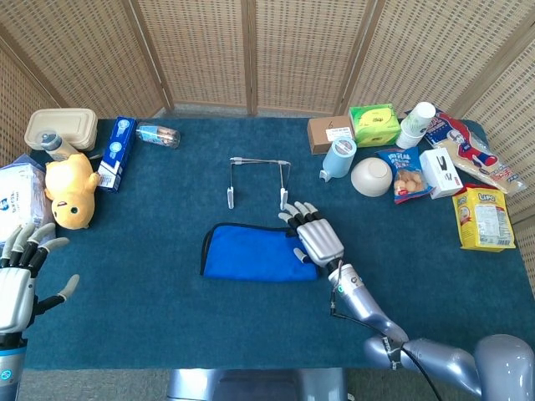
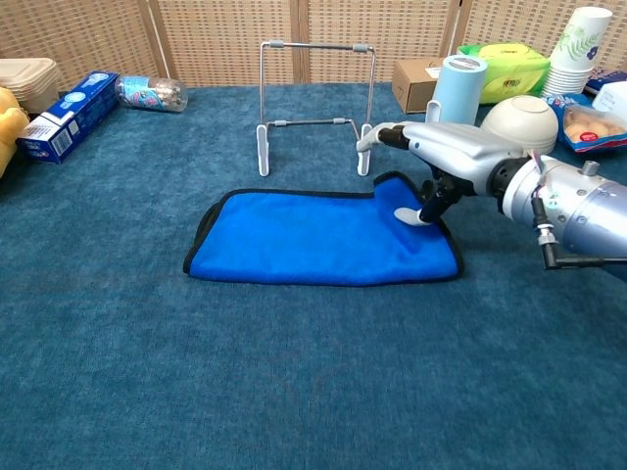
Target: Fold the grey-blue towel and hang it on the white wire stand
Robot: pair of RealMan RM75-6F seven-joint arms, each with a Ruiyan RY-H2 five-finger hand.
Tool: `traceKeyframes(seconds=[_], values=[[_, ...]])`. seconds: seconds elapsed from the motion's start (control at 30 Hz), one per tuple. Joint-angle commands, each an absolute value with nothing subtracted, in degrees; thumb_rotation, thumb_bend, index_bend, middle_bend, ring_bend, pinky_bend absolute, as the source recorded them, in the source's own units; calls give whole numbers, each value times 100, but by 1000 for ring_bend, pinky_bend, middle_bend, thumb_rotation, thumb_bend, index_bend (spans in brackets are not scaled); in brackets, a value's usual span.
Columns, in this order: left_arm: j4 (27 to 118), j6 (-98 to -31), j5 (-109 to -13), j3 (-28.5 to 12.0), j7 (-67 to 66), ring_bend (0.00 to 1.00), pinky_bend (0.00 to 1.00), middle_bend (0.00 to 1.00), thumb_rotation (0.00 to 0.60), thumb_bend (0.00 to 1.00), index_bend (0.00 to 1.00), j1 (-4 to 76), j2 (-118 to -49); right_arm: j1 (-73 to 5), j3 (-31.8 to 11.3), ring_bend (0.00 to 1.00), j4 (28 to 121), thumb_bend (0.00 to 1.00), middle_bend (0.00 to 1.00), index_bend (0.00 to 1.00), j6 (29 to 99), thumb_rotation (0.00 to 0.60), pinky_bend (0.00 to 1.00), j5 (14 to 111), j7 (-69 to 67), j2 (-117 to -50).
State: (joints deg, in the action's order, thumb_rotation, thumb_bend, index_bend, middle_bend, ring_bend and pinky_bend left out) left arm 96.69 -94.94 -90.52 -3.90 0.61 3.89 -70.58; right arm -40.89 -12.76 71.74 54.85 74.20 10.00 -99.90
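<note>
Head view looks steeply down – chest view low, closer – both share the towel [image 1: 255, 253].

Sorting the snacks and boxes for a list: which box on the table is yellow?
The yellow box lies at the far right edge, nearest the front. The others are brown cardboard, white and blue.

Towel [image 2: 313, 240]: bright blue with a dark edge, folded into a flat long band on the table's middle, right end raised a little near its far corner. Stand [image 2: 315, 98]: white wire frame, upright on two feet, top bar level, just at 12 o'clock of the towel, apart from it, nothing hung on it.
</note>
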Motion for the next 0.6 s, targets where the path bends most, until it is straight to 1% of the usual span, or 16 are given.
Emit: traceKeyframes(seconds=[0.03, 0.6], values=[[9686, -9502, -9055, -391, 59, 0, 0, 161, 600, 372, 276, 378, -7049, -4151, -1310, 0, 7007, 325, 64, 111, 5392, 600, 39, 7336, 968, -10024], [9665, -9522, -9149, -373, 31, 0, 0, 164, 600, 372, 282, 341, -7004, -4048, -1251, 0, 7099, 326, 53, 91, 5420, 600, 24, 7122, 1015, -9751]])
